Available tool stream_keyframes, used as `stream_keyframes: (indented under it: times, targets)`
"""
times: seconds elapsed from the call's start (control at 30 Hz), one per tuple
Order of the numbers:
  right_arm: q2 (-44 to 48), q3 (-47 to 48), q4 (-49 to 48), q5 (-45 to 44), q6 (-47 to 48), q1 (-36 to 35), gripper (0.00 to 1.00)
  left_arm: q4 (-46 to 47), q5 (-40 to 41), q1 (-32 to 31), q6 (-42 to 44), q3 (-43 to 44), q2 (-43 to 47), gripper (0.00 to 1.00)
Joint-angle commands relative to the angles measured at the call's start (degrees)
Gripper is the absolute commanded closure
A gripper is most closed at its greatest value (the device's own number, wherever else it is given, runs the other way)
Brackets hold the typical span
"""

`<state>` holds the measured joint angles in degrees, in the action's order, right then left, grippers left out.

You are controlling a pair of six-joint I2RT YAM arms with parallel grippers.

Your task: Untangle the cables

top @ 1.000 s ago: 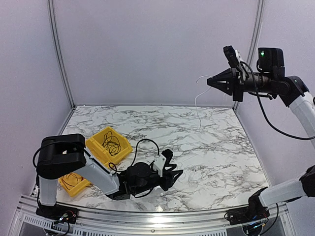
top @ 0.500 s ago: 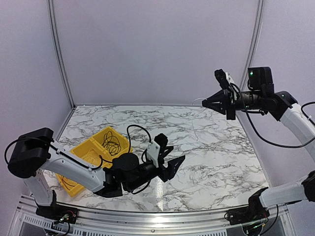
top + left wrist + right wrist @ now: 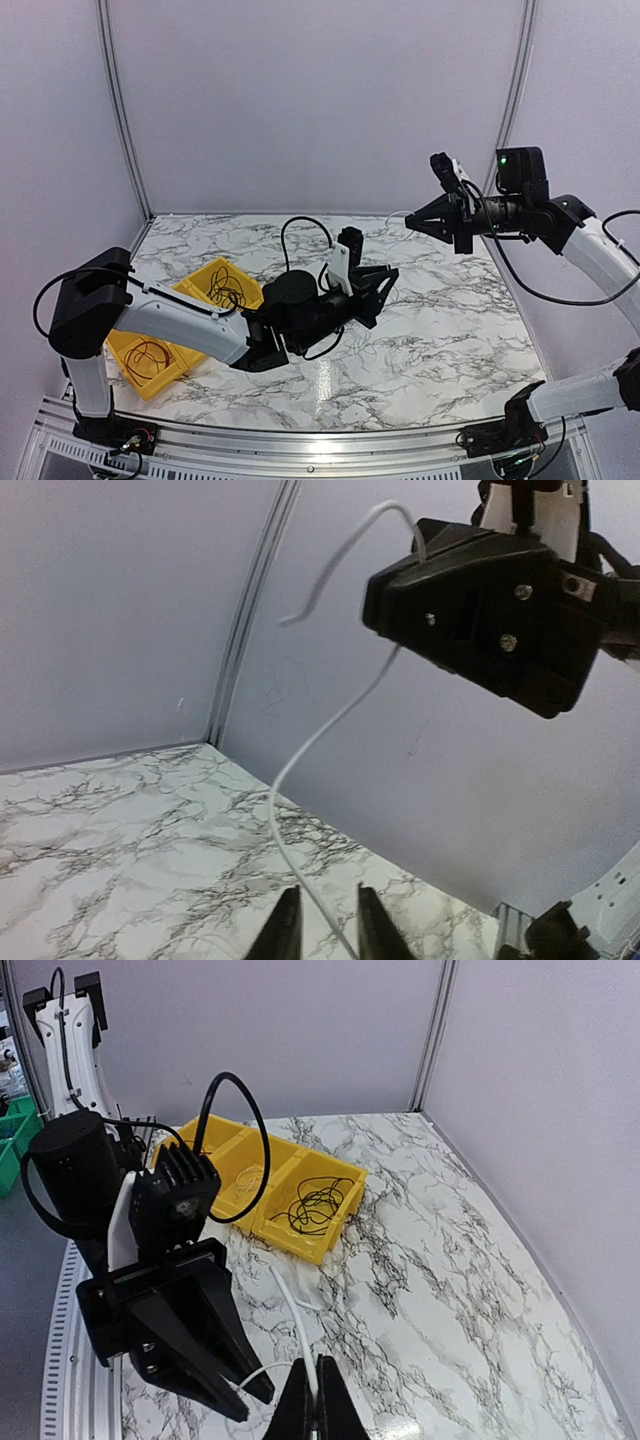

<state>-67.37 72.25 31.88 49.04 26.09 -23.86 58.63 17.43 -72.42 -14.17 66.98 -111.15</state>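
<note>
Thin white cable (image 3: 298,750) held in mid-air above grey-veined white marble tabletop (image 3: 120,860), pinched between closed fingers of right gripper (image 3: 315,1400). Lower stretch dangling into gap between slightly parted fingers of left gripper (image 3: 325,930), not clamped. Thin black cables (image 3: 312,1203) coiled inside yellow plastic bin (image 3: 300,1245) on the tabletop, well apart.

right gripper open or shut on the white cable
Shut: the right gripper clamps the white cable, jaws meeting on the wire in the right wrist view.

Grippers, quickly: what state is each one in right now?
Left gripper: open, white cable passing through the gap.
Right gripper: shut on the white cable.
</note>
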Motion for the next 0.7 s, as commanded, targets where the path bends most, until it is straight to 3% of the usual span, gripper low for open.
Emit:
stream_keyframes:
  times: [0.0,0.03,0.07,0.23,0.4,0.5,0.67]
  targets:
    - [2.0,-2.0,-2.8,0.4,-1.0,-0.5,1.00,-0.6,-3.0,1.9,-6.6,-0.6,-0.5,0.92]
    - [2.1,-3.1,-3.9,-0.1,-1.4,-0.5,1.00,0.2,-3.1,1.9,-6.2,-1.6,0.1,0.99]
    - [2.1,-4.3,-5.0,-0.7,-1.6,-0.5,1.00,0.9,-3.0,1.9,-5.8,-2.9,0.8,1.00]
    - [0.3,-13.5,-11.3,-5.0,-0.3,0.6,0.76,-1.9,1.6,2.6,-4.9,-11.3,9.8,1.00]
    - [-1.3,-25.1,-17.7,-6.7,5.2,1.7,0.67,-21.0,8.4,4.4,-5.5,-16.4,24.3,1.00]
    - [-1.3,-27.1,-18.0,-11.5,7.9,1.8,0.66,-33.8,12.8,5.1,-4.9,-17.3,31.9,1.00]
    - [-2.0,-26.2,-16.1,-12.1,9.9,1.8,0.65,-58.7,20.7,7.4,-10.9,-15.4,41.6,1.00]
